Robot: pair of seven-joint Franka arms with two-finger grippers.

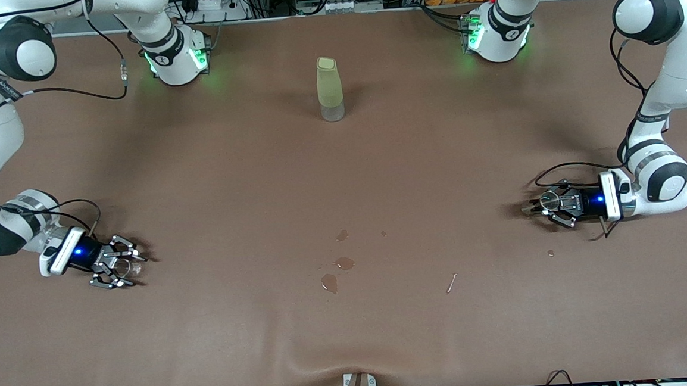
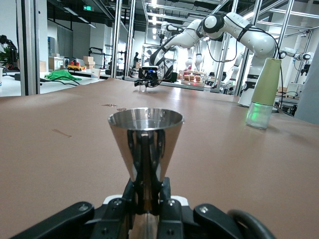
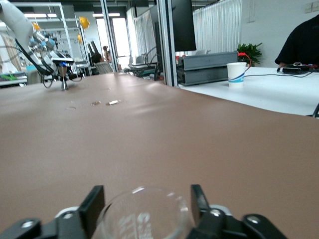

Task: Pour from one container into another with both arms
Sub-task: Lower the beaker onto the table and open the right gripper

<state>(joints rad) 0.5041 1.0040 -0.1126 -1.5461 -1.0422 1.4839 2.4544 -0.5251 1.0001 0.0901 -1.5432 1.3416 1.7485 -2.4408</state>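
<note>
The small silver jigger (image 2: 145,134) stands upright with my left gripper (image 2: 147,184) shut on its narrow waist. Both sit low at the table at the left arm's end, jigger (image 1: 551,200) and left gripper (image 1: 538,206). The tiny clear glass cup (image 3: 142,214) sits between the black fingers (image 3: 94,204) of my right gripper (image 3: 144,199), which are opening around it. The cup (image 1: 122,266) and right gripper (image 1: 128,267) are down at the table at the right arm's end.
A tall pale yellow-green bottle (image 1: 330,89) stands mid-table, nearer the bases. Small wet spots (image 1: 336,271) and a thin scrap (image 1: 451,282) lie on the brown mat (image 1: 342,175) between the grippers. A ridge in the mat (image 1: 354,371) rises at the front edge.
</note>
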